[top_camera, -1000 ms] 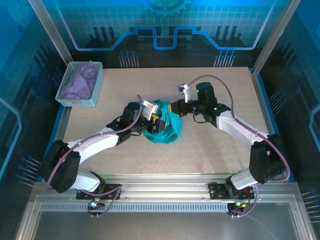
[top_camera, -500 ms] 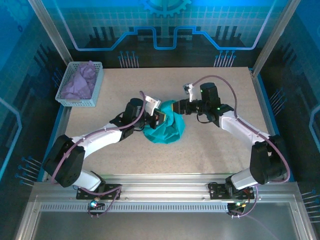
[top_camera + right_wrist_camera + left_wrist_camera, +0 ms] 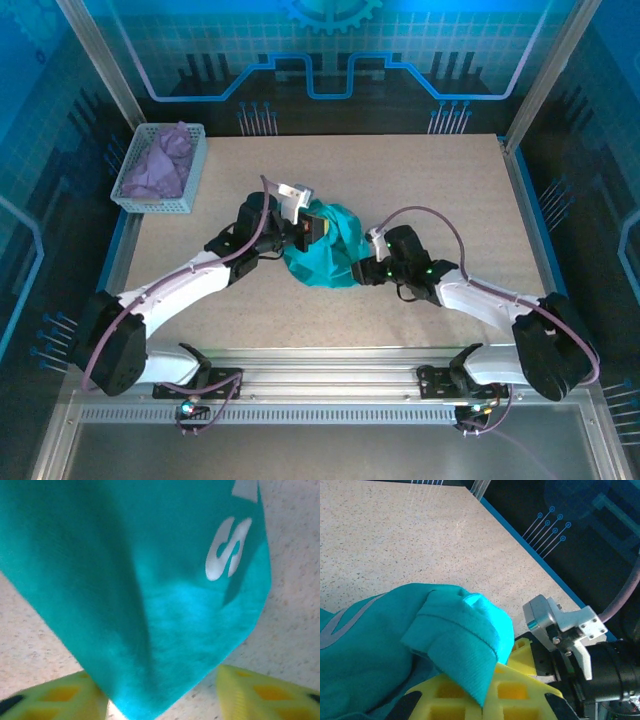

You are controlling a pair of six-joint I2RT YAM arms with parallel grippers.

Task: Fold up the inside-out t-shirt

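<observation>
We see the teal t-shirt (image 3: 335,250) bunched up in the middle of the desk (image 3: 420,180). Our left pincer (image 3: 308,232) grips a folded edge of it. Our right pincer (image 3: 368,262) is spread wide at its right side, with cloth hanging between the jaws.

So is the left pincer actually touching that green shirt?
Touching. The left wrist view shows a hemmed fold of the t-shirt pinched between the yellow fingers of the left pincer.
</observation>
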